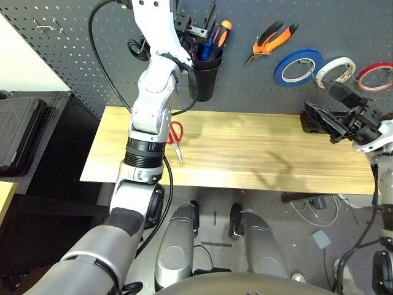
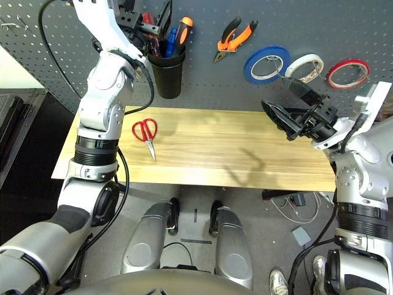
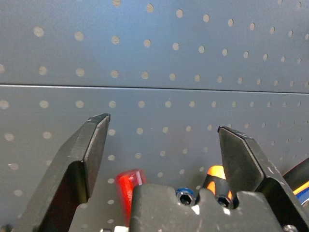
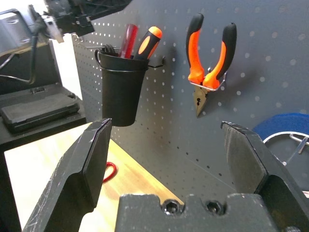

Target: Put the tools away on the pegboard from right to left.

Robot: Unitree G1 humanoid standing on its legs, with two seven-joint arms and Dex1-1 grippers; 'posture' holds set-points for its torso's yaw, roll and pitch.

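The pegboard (image 1: 344, 24) stands behind the wooden table (image 1: 258, 153). My left gripper (image 3: 161, 130) is open just above the black cup (image 2: 167, 70), nothing between its fingers. A red-handled screwdriver (image 4: 128, 41) stands in the cup beside an orange-handled one (image 4: 150, 39). The orange-and-black pliers (image 1: 270, 40) hang on a hook, and the thin red tape ring (image 1: 376, 75) hangs at the far right. Red-handled scissors (image 2: 145, 132) lie on the table, left of centre. My right gripper (image 4: 164, 128) is open and empty over the table's right end, pointing at the board.
A blue tape roll (image 1: 298, 66) and a white one (image 1: 334, 70) hang between the pliers and the red ring. Black scissor handles (image 1: 136, 48) hang left of the cup. Bare hooks (image 1: 46, 26) sit at the board's upper left. A black case (image 1: 18, 132) lies left of the table.
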